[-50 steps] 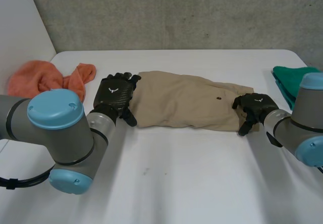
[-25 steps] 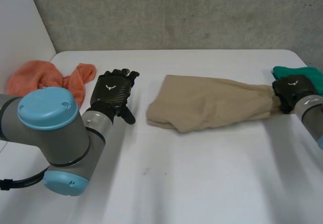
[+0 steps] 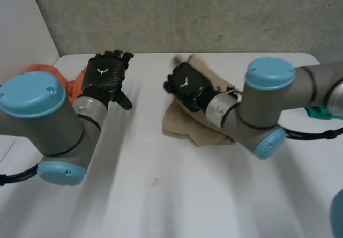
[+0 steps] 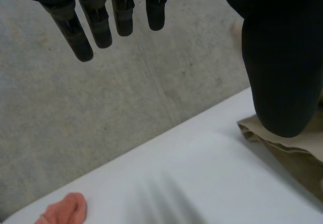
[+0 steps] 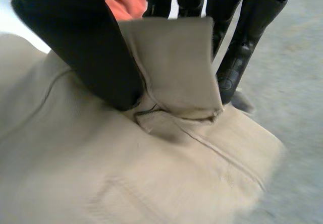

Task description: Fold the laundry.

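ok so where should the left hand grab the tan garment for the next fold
Probably the near corner of the tan garment on the left hand's side, coming in low from that side across the bare table. The folded edge lies flat and free there, and the right hand pinches a flap further back.

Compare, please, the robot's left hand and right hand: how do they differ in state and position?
The left hand has straight fingers and holds nothing; the right hand pinches a flap of the tan garment between thumb and fingers. The left hand hovers near the orange cloth, apart from the tan garment; the right hand is on it, mid-table. Both are black and over the white table.
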